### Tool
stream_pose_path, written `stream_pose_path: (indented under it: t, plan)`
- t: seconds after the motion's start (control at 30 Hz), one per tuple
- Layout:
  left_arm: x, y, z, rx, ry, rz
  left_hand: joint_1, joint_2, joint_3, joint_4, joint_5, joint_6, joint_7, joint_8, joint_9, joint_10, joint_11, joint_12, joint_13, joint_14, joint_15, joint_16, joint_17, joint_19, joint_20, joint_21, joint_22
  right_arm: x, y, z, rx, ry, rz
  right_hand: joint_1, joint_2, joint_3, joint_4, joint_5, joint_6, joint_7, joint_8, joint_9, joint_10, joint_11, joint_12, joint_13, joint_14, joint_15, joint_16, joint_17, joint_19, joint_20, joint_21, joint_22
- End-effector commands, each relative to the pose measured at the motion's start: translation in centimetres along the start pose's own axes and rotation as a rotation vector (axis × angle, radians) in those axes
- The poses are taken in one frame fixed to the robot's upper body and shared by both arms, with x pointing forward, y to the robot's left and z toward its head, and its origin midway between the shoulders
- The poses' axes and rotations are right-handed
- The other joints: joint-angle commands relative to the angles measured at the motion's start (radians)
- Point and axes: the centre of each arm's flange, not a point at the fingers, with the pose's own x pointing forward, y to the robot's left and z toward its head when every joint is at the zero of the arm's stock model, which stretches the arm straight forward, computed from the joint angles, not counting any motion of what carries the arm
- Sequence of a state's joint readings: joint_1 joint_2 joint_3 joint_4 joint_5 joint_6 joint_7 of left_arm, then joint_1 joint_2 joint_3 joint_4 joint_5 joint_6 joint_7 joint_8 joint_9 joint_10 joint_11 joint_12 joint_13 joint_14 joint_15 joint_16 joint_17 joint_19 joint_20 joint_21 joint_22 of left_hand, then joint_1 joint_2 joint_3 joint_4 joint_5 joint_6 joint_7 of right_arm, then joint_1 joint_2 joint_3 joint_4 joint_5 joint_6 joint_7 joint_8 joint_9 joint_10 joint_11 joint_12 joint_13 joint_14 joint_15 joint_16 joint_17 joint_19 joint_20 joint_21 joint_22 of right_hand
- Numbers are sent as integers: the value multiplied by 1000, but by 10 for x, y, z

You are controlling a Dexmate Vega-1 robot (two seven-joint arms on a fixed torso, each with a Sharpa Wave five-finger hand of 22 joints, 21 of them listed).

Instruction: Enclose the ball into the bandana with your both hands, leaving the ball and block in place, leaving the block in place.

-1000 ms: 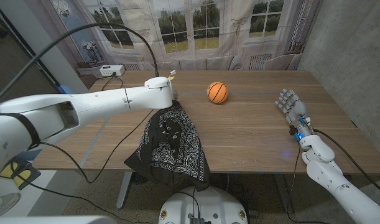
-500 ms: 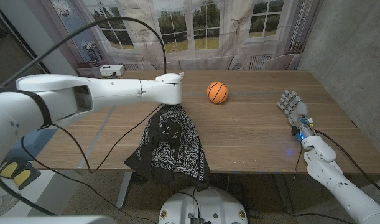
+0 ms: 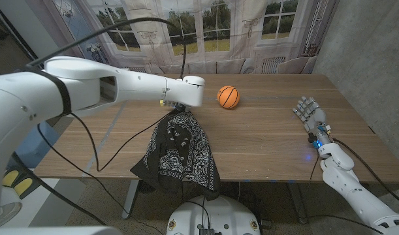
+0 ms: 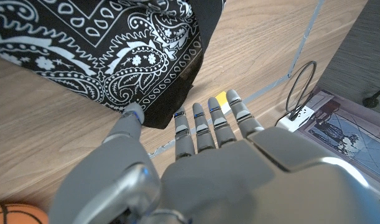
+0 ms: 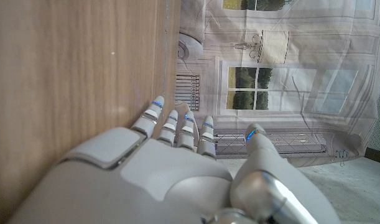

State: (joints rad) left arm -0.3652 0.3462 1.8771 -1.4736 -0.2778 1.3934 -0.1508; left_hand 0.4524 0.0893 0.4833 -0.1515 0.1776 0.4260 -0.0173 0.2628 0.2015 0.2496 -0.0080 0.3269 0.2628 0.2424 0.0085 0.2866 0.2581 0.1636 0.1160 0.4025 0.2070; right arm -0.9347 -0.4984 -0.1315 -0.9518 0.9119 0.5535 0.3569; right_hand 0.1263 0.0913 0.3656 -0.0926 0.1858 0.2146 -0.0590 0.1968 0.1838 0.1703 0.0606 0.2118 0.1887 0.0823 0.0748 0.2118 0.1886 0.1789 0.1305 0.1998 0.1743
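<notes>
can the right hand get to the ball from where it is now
Probably yes. The right hand stands open near the table's right edge, and only bare wood lies between it and the ball; the left hand and bandana sit on the ball's other side.

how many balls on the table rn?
1. The orange ball sits on the far middle of the table, just beyond the bandana. A yellow block is partly visible by the left hand's fingers.

White glossy arms, black cables; grey-metal left robot hand [image 4: 202, 168], right robot hand [image 5: 177, 168].
</notes>
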Motion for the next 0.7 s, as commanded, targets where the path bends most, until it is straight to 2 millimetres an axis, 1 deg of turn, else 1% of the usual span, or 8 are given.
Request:
stream_pose_path:
  t: [0.03, 0.2, 0.27, 0.47, 0.5, 0.53, 0.6, 0.7]
  plan:
    - [6, 3, 14, 76, 74, -22, 26, 28, 22, -10, 12, 54, 6, 23, 8, 21, -9, 13, 8, 13, -6, 0, 5, 4, -6, -2, 3, 3, -10, -5, 23, 1, -15, -4, 0, 1, 5, 6, 7, 4, 1, 2, 9, -3, 3, 2, 11, -3, 2, 2, 9, 1, 7, 4]
    - [9, -3, 18, 91, 90, -22, 65, 39, 33, -23, 21, 104, 24, 42, 9, 42, -25, 26, 14, 29, -18, 5, 7, 15, -17, 3, 3, 4, -12, -8, 25, 7, -23, -5, 0, 2, 6, 6, 8, 5, 1, 2, 11, -4, 2, 2, 13, -1, 2, 2, 12, 1, 8, 4]
    - [9, -4, 20, 93, 102, 13, 118, 60, 53, -29, 37, 180, 27, 71, 13, 84, -38, 50, 20, 63, -35, 16, 11, 37, -23, 14, 4, 5, -13, -9, 31, 11, -19, -5, 0, 2, 6, 6, 9, 5, 1, 2, 11, -4, 2, 2, 13, -2, 2, 2, 12, 0, 8, 4]
    - [8, -7, 24, 127, 96, 103, 237, 78, 88, -35, 63, 350, 21, 166, 41, 164, -70, 89, 32, 133, -72, 48, 28, 84, -37, 42, 5, 6, -15, -15, 45, 20, -35, -6, 1, 2, 7, 6, 10, 5, 1, 2, 13, -4, 2, 2, 17, -2, 2, 2, 14, 1, 8, 4]
    - [8, -7, 25, 142, 107, 121, 278, 88, 103, -33, 71, 417, 25, 206, 53, 188, -77, 101, 35, 160, -80, 61, 36, 98, -41, 53, 6, 7, -15, -15, 50, 21, -34, -6, 1, 2, 7, 6, 10, 5, 1, 2, 14, -3, 2, 2, 17, -2, 2, 2, 14, 1, 8, 4]
    - [8, -7, 26, 142, 120, 118, 300, 93, 113, -32, 75, 444, 29, 225, 60, 212, -78, 112, 38, 181, -92, 71, 40, 109, -42, 60, 7, 7, -15, -15, 51, 19, -34, -7, 1, 2, 7, 6, 10, 5, 1, 2, 15, -3, 2, 2, 18, -1, 3, 2, 14, 1, 8, 4]
    - [8, -6, 24, 126, 116, 131, 330, 99, 122, -28, 78, 464, 33, 247, 72, 241, -89, 125, 41, 205, -112, 86, 52, 123, -47, 71, 8, 7, -15, -14, 45, 15, -37, -7, 1, 2, 8, 6, 11, 6, 1, 2, 16, -4, 2, 3, 18, -1, 3, 2, 14, 1, 8, 4]
    - [2, -3, 23, 100, 92, 218, 346, 113, 127, -11, 76, 447, 34, 254, 85, 248, -92, 129, 45, 206, -114, 94, 67, 125, -46, 77, 9, 7, -15, -13, 47, 9, -37, -8, 2, 2, 9, 6, 12, 6, 1, 2, 16, -4, 1, 3, 20, -2, 3, 3, 15, 1, 8, 4]
